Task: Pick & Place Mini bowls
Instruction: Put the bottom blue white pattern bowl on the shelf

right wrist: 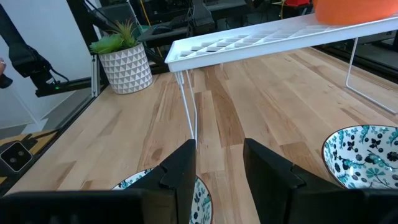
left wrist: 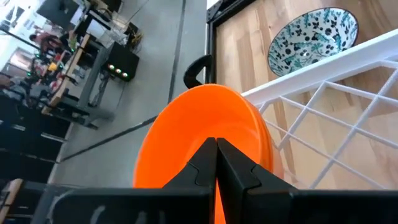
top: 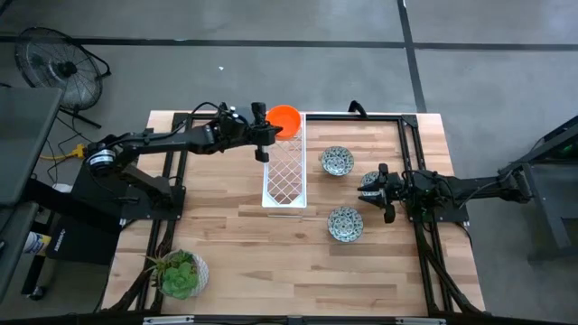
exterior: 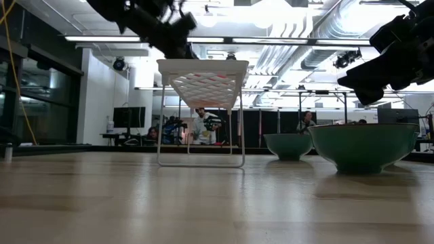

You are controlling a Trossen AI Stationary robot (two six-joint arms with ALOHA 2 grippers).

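Note:
An orange mini bowl (top: 285, 118) is at the far end of the white wire rack (top: 284, 171), and my left gripper (top: 267, 134) is shut beside it. In the left wrist view the bowl (left wrist: 199, 130) has its hollow facing the camera. Three blue-and-white patterned mini bowls (top: 337, 162) (top: 345, 224) stand on their bases on the table, right of the rack. My right gripper (top: 375, 190) hovers open above one of them, touching nothing, and points toward the rack (right wrist: 261, 40). My left gripper is at the orange bowl's rim (left wrist: 216, 134) but doesn't grip it. It comes from the table's left, slanting slightly down. The bowl sits upright, and its underside (right wrist: 354, 18) seems to meet the rack's top at the far end.
A potted green plant (top: 181, 273) stands at the table's near left corner. Black frame rails (top: 411, 135) run along the table's far and right sides. Bare wood lies between the rack and the plant. A fan (top: 59, 68) stands on the floor beyond the table.

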